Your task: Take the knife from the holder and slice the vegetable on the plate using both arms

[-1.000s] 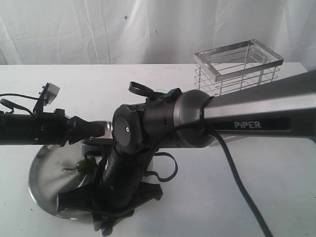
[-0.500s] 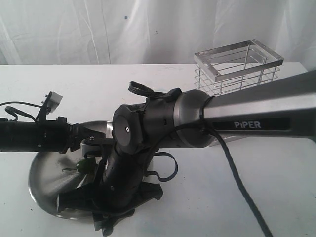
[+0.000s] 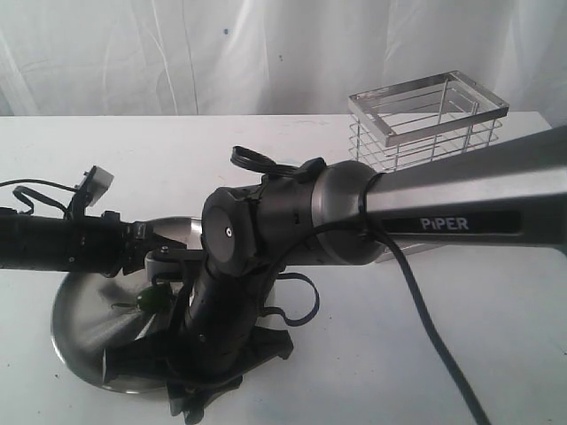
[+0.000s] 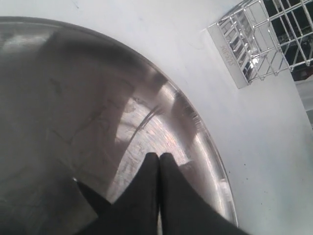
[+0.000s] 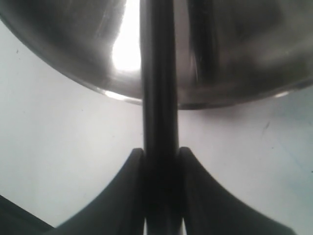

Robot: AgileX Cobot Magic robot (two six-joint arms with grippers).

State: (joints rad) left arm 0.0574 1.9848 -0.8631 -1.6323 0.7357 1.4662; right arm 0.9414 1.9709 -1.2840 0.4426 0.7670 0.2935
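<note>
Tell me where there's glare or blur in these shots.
Right wrist view: white glare on the plate, knife a dark soft-edged bar. Left wrist view: plate streaked with dull reflections, holder fairly sharp. Exterior view: evenly lit, right arm looms large.

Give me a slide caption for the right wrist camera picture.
Right gripper clamped on the knife, which reaches out over the rim of the steel plate.

Right gripper (image 5: 160,155) clamped on knife (image 5: 157,68); knife extends across plate (image 5: 234,54) rim; white tabletop (image 5: 63,156) beneath.
</note>
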